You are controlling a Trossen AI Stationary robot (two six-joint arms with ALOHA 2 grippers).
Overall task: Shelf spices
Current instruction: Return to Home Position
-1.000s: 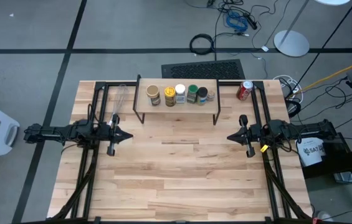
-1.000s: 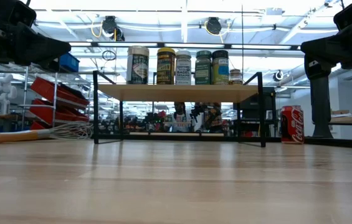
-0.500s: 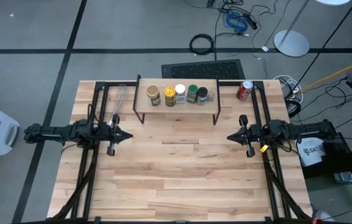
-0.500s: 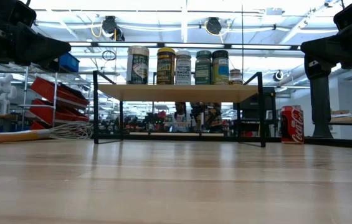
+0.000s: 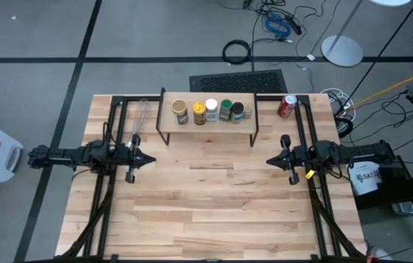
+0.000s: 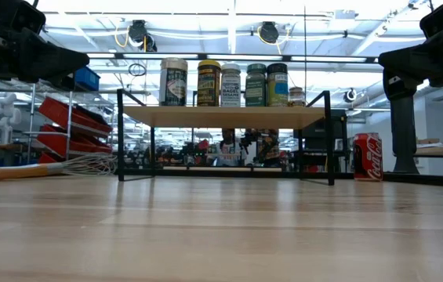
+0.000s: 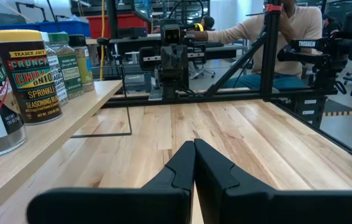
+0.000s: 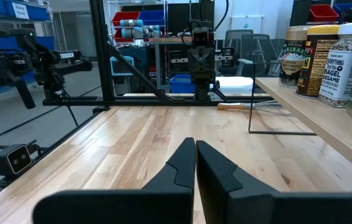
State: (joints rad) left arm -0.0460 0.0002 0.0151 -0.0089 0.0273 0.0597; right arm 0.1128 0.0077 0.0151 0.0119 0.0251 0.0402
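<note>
At upper centre of the high view, the spices (image 5: 209, 111) stand rowed left-to-right on the shelf (image 5: 168, 117); left gripper (image 5: 150, 158) and right gripper (image 5: 268, 161), clenched empty, flank it lower down, equally near.

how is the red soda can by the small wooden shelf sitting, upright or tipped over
Upright. In the low view the red soda can stands on its base on the wooden tabletop, taller than wide.
</note>
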